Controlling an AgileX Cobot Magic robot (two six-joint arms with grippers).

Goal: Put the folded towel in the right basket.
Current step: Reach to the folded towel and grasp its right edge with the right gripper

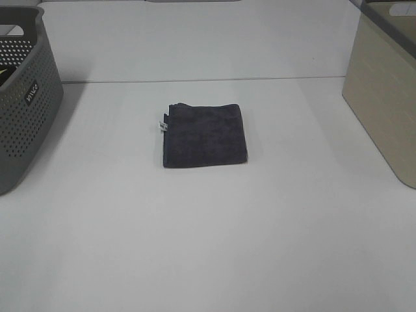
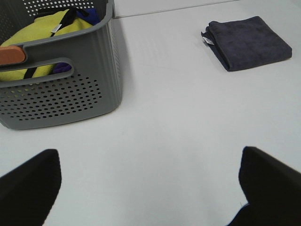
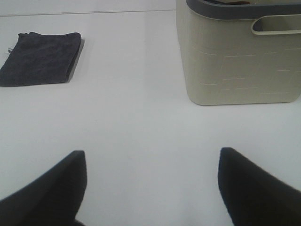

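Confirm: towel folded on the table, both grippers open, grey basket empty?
One error: the grey basket is not empty. The left wrist view shows yellow cloth inside it. The rest stands: the towel lies folded on the table, and the left gripper and right gripper are both open.

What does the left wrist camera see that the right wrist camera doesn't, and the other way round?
Only the left wrist view shows the grey perforated basket with a yellow cloth inside. Only the right wrist view shows the beige basket with its dark rim. Both show the folded dark towel lying flat on the white table, and each shows its own arm's fingers spread apart, empty: left fingers, right fingers.
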